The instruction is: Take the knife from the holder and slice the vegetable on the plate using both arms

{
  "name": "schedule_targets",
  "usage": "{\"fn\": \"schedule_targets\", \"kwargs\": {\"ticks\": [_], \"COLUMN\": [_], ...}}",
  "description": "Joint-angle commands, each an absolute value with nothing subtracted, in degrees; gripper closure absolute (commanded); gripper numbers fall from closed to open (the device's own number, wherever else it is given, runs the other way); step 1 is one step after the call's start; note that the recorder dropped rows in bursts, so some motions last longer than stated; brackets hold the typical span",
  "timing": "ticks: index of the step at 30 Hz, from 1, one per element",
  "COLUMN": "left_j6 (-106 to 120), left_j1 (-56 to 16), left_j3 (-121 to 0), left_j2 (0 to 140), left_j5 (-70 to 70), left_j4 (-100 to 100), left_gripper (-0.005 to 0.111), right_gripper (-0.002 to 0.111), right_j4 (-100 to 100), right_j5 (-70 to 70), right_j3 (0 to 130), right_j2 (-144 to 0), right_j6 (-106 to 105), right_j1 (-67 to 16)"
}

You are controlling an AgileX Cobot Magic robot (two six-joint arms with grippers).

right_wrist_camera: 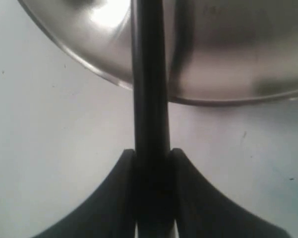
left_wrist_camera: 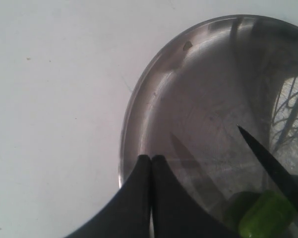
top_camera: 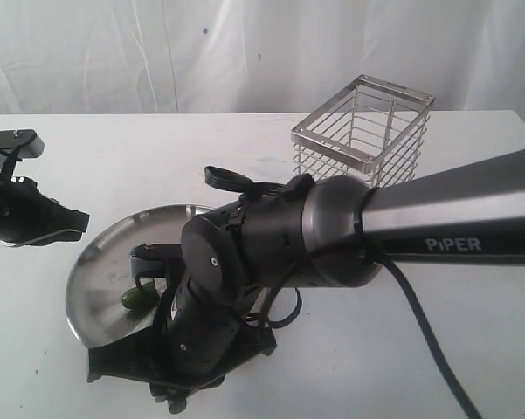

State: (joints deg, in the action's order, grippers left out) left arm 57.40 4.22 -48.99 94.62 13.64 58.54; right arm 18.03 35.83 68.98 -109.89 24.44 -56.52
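Note:
The round steel plate (top_camera: 105, 262) lies on the white table, with the green vegetable (top_camera: 138, 299) on its near part. My right gripper (right_wrist_camera: 152, 152) is shut on the black knife (right_wrist_camera: 149, 99) by its handle, just outside the plate's rim (right_wrist_camera: 109, 79). The blade (left_wrist_camera: 268, 158) reaches over the plate (left_wrist_camera: 188, 99), and its pointed tip hangs beside the vegetable (left_wrist_camera: 265, 218). In the exterior view the right arm hides its own fingers and most of the knife. My left gripper (left_wrist_camera: 151, 157) is shut on nothing at the plate's left rim (top_camera: 70, 223).
The chrome wire holder (top_camera: 362, 131) stands at the back right of the table and looks to hold nothing. The grey PiPER link (top_camera: 454, 223) of the right arm crosses the right side, its cable (top_camera: 428, 332) trailing over the table.

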Motion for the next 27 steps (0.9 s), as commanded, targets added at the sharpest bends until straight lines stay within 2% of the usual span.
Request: {"fn": "schedule_targets", "kwargs": {"ticks": [1, 27], "left_j6": [56.95, 56.95], "left_j1": [4.52, 4.52], "left_j3": [-48.67, -48.67], "left_j2": [94.49, 94.49], "left_j5": [14.65, 14.65], "left_j4": [59.53, 59.53], "left_gripper": [0.107, 0.107], "right_gripper": [0.108, 0.108], "right_j4": [18.39, 22.48], "right_j5": [35.28, 32.65], "right_j3": [69.23, 69.23], "right_j2": [-109.81, -111.42], "right_j6": [23.81, 18.96], "right_j1": [-56.61, -56.61]}}
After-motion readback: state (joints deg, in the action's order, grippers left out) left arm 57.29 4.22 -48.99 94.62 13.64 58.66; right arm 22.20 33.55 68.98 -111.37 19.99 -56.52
